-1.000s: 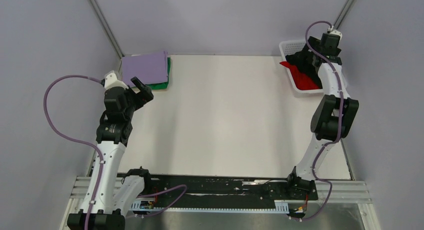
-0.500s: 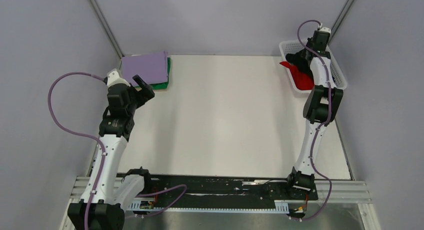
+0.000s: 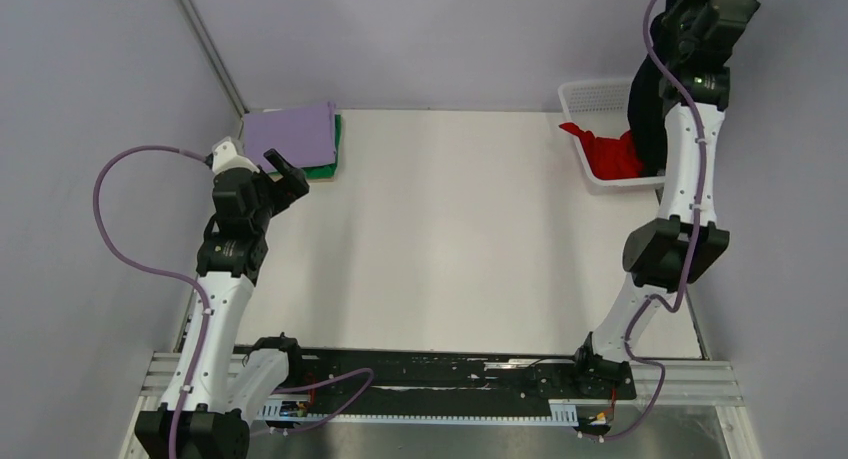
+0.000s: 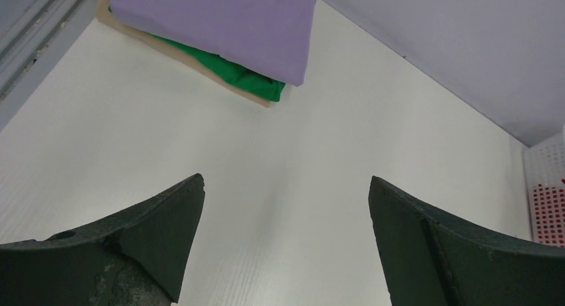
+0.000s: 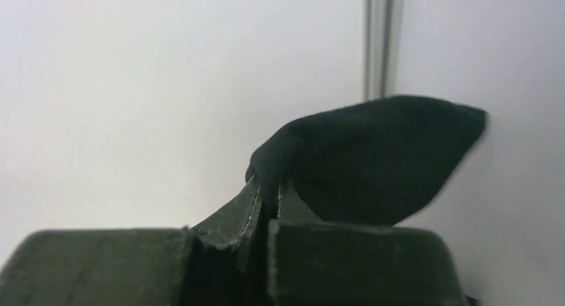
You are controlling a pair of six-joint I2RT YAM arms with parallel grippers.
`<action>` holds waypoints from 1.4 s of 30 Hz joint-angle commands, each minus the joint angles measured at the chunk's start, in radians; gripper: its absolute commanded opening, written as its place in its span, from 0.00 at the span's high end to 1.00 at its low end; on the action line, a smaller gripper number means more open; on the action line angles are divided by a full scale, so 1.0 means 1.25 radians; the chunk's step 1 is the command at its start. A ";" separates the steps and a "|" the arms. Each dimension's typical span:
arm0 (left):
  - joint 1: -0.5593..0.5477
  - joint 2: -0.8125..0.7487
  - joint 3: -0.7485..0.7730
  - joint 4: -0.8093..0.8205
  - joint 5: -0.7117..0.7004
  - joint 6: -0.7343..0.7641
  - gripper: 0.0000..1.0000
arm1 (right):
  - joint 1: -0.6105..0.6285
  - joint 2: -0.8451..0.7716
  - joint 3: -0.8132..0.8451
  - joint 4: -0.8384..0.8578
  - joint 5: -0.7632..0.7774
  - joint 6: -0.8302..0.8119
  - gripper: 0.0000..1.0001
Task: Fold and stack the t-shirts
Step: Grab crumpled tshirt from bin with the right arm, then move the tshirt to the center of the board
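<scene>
The black tee (image 3: 644,107) hangs bunched above the crumpled red tee (image 3: 612,155); folded lilac tee (image 3: 290,134) lies on green tee (image 4: 250,81).

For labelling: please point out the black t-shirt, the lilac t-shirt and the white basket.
black t-shirt (image 3: 645,119): top external view, hanging cloth.
lilac t-shirt (image 3: 290,134): top external view, top face.
white basket (image 3: 592,97): top external view, bare lattice.

The left arm (image 3: 213,314) and right arm (image 3: 690,164) share white link shells, black joint housings and black bases. A lilac cable (image 3: 97,197) loops along each. The left hand (image 4: 286,186) has dark, scuffed, wedge-shaped fingers (image 4: 146,233); the right hand (image 5: 266,193) shows ridged inner edges.
</scene>
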 commanded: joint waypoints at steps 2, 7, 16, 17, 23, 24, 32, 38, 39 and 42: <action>0.002 -0.023 0.000 0.025 0.030 -0.026 0.00 | 0.011 -0.179 -0.004 0.104 -0.267 0.103 1.00; 0.002 -0.019 0.003 0.019 0.073 -0.039 0.00 | 0.046 -0.228 0.031 0.119 -0.486 0.259 1.00; 0.002 -0.020 0.023 -0.025 0.122 -0.059 0.00 | 0.320 -0.266 0.050 0.149 -0.656 0.290 1.00; 0.002 -0.021 0.022 -0.030 0.120 -0.065 0.00 | 0.349 -0.272 0.038 0.168 -0.660 0.282 1.00; 0.002 -0.038 0.038 -0.094 0.112 -0.076 0.00 | 0.425 -0.341 -0.128 0.175 -0.550 0.289 1.00; 0.002 -0.041 0.040 -0.120 0.110 -0.077 0.00 | 0.425 -0.363 -0.178 0.175 -0.503 0.289 1.00; 0.002 -0.030 0.027 -0.183 0.141 -0.086 0.00 | 0.418 -0.603 -0.826 0.044 0.043 0.376 1.00; 0.002 0.025 -0.008 -0.255 0.185 -0.070 0.00 | 0.292 -0.734 -1.119 -0.171 0.149 0.437 0.40; 0.002 0.042 -0.014 -0.269 0.187 -0.070 0.00 | 0.277 -0.743 -1.125 -0.207 0.158 0.430 0.29; 0.002 0.076 -0.044 -0.286 0.189 -0.077 0.00 | 0.268 -0.763 -1.122 -0.239 0.218 0.378 0.00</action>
